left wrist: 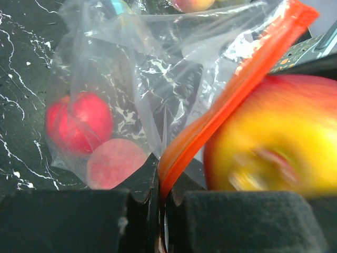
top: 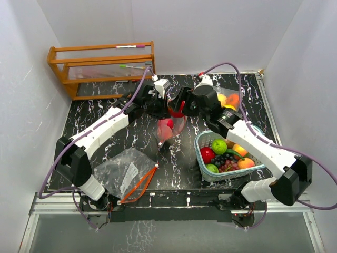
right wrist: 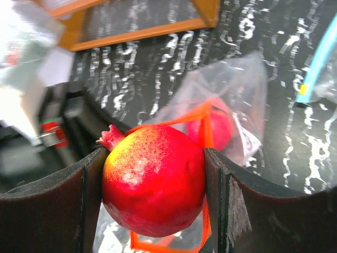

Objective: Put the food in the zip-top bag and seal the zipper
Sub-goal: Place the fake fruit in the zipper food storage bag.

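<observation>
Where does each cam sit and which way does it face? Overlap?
Top external: fixed above and behind the arms, looks down on the table; left arm and right arm show whole.
Left wrist: on the left arm, looks along the left gripper, shut on the orange zipper of the bag.
Right wrist: on the right arm, looks past the right gripper, holding a pomegranate, into the bag mouth.
Shared: both wrist views show the zipper and the pomegranate.

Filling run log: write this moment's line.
left jaws: shut on orange zipper of clear plastic bag | right jaws: gripping glossy red pomegranate
</observation>
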Robot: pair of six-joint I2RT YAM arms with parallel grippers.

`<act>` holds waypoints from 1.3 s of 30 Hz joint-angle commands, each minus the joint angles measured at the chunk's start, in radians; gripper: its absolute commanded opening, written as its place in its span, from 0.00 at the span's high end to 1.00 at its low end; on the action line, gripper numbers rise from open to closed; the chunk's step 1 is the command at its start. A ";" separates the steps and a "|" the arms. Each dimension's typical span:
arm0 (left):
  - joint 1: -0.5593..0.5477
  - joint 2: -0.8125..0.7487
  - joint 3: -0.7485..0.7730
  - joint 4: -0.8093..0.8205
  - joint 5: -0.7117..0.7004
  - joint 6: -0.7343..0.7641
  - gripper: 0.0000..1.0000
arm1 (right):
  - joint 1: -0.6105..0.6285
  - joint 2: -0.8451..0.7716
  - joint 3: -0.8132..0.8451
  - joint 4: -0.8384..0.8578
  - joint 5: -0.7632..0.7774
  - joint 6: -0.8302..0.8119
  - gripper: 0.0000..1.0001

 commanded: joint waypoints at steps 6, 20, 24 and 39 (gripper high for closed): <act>0.000 -0.076 0.064 -0.041 0.003 0.005 1.00 | 0.036 0.113 0.050 -0.194 0.307 0.027 0.74; 0.000 -0.071 0.027 -0.015 0.001 0.002 1.00 | 0.050 0.013 0.044 -0.081 0.150 -0.001 0.02; 0.001 -0.062 0.021 -0.002 0.003 -0.003 1.00 | 0.055 -0.015 0.065 -0.122 0.121 0.000 0.02; 0.001 -0.057 0.036 -0.031 -0.025 0.017 1.00 | 0.063 -0.313 -0.053 -0.830 0.435 0.288 0.02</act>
